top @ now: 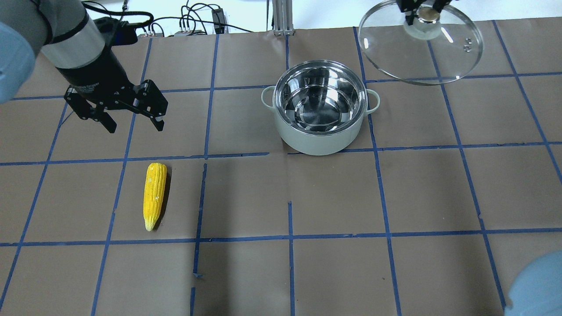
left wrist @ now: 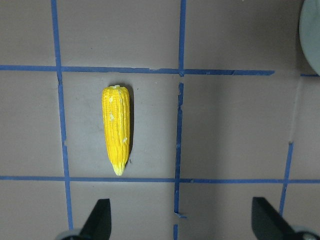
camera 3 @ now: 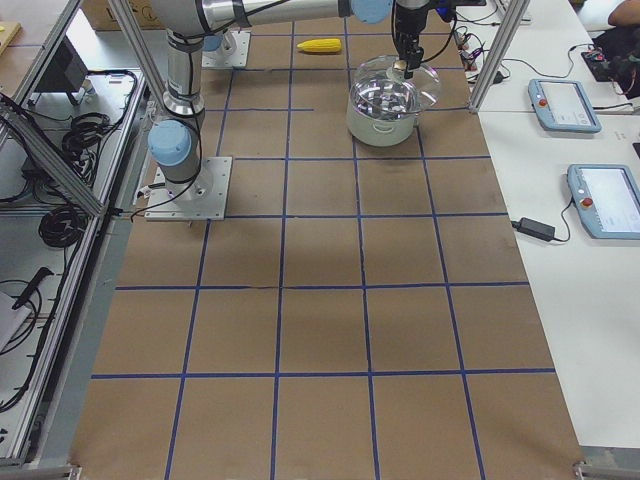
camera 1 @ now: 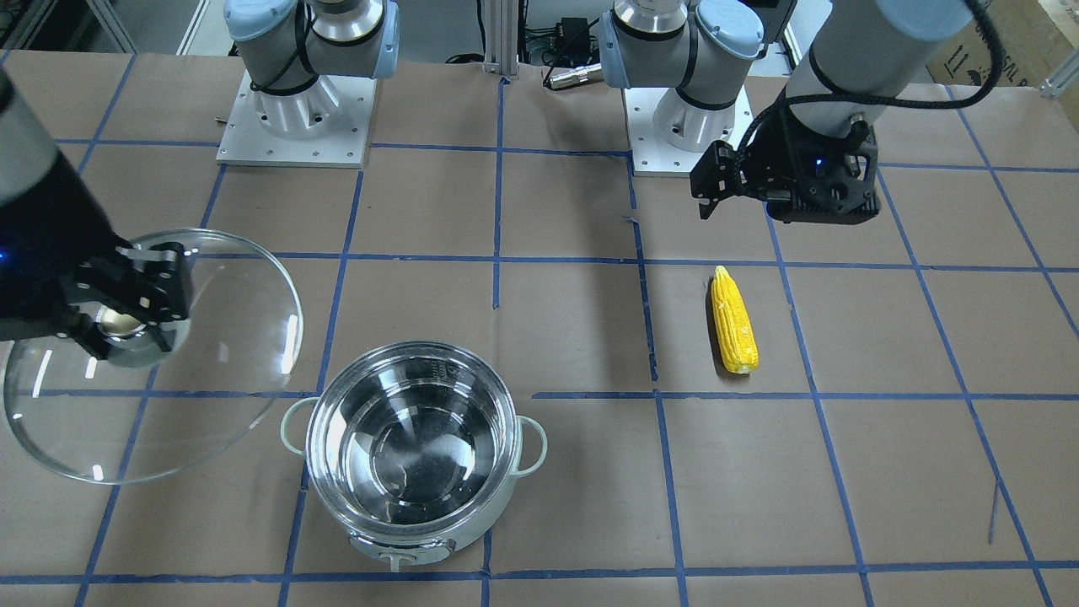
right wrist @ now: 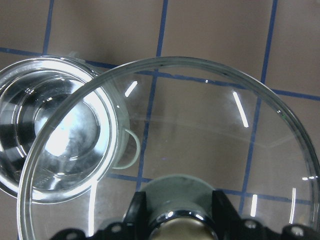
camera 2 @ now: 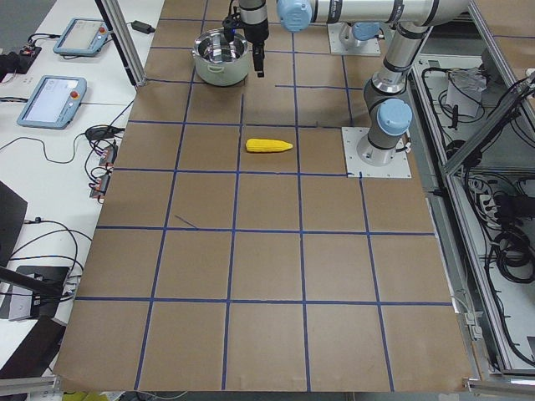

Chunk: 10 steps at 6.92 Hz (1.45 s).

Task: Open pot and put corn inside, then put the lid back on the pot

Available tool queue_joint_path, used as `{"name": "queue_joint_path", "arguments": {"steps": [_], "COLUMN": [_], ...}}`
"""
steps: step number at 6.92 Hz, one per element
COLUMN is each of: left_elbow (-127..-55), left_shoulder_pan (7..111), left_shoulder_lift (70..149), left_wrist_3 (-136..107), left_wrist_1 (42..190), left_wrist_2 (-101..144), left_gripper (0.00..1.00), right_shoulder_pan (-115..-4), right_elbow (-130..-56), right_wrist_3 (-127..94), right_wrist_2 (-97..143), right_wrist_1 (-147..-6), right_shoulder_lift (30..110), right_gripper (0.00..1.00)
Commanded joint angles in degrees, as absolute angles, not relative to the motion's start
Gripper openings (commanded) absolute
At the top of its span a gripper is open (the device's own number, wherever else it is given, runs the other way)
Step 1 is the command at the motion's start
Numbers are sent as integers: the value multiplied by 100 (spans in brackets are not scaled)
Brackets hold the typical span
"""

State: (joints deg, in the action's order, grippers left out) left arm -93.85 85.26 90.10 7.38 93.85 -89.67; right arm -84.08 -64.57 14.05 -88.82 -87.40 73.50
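Table (top: 333, 197) under brown paper, blue tape grid (top: 290, 239) across whole surface. Aluminium post (top: 281, 15) at top centre of overhead view. Exterior left view: white bench (camera 2: 33, 171) along left edge, two teach pendants (camera 2: 52, 100) at upper left. Exterior right view: cable bundles (camera 3: 50, 190) at left edge. Light bright, even; shadows soft.

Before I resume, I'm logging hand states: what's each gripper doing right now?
Left gripper: open, empty, hovering near the corn.
Right gripper: shut on the lid by its knob, held off the pot.
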Motion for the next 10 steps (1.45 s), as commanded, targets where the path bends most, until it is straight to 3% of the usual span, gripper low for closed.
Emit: {"name": "queue_joint_path", "arguments": {"steps": [1,4,7,9,10], "left_elbow": [-10489,-11844,-12085,-12068,-12059], "left_shoulder_pan": [7836,7392,7409,7418,7427], "left_shoulder_lift": [9052,9990,10607,10626,10626], "left_wrist_3": [1178,1847,1933,1872,1863], "left_wrist_1": [8188,5772,4905,4922,4957], "left_wrist_2": [-8965,-8956,-8956,-9000,-9000], "left_gripper": [100,100,98,59,44], "right_shoulder_pan": [-7928,-7910,-7919,-7919,-7928], "right_elbow": [-6460,-6521,-6653,-6653,-6645], "right_wrist_3": [1582,1591,1573,1556,1547], "right_wrist_2": [-8622,-8700,-8710,-8859,-8859], "right_wrist_1": [-8394,-8350,-8340,-8350,-8358], "right_shoulder_lift": [7471,7392,7278,7225,7207], "right_gripper": [9,9,9,9,9]}}
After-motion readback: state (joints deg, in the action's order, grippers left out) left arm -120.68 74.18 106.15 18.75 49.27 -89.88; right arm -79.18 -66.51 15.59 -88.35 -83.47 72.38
